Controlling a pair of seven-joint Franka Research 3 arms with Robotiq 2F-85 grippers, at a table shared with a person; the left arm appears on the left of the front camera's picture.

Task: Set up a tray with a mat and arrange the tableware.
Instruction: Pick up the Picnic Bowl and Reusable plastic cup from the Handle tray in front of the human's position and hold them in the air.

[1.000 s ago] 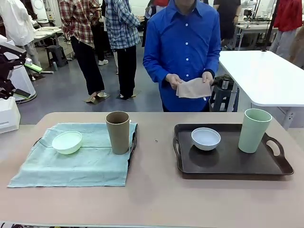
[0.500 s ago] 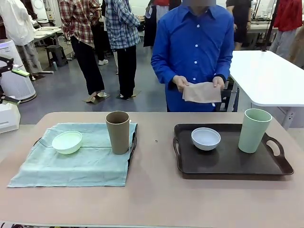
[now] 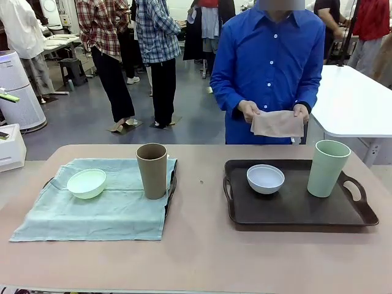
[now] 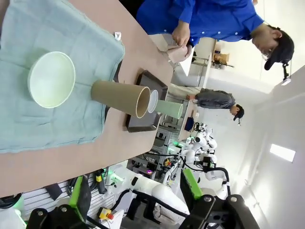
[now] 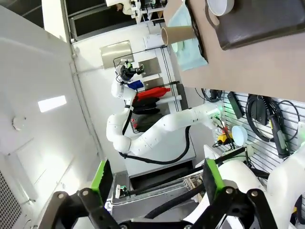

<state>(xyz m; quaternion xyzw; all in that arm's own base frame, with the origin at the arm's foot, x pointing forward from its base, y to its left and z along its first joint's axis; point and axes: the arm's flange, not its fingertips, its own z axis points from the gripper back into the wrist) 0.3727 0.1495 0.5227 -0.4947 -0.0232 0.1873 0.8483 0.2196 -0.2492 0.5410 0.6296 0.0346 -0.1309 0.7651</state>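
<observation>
spanning the front view, the tan table [image 3: 202, 257] carried everything, and a person [image 3: 269, 61] in a blue shirt stood at its far side, toward the robot's right. on the robot's left a mint green mat [image 3: 104, 214] lay spread over a covered tray [image 3: 172, 184], of which a dark strip showed along the mat's right side; the mat's near edge rested on the table. well apart from it, on the right, sat a dark brown tray [image 3: 294, 211] with a handle at each end.

the brown cup [image 3: 152, 170] stood upright at the mat's far right corner. the pale green cup [image 3: 327, 168] stood upright in the dark brown tray, near its right handle. the mint green bowl [image 3: 86, 183] sat on the left part of the mat, apart from the brown cup. the white bowl [image 3: 265, 179] sat in the left part of the dark brown tray, apart from the pale green cup.

the person held a tan cloth [image 3: 277, 123] by its top corners, one hand [image 3: 248, 110] at each, above the far edge of the table.

the left pincer [image 4: 134, 183] was released, its jaws spread wide with nothing between them, and it hung back from the mat. the right pincer [image 5: 156, 174] was likewise released and held nothing, well away from the table.
</observation>
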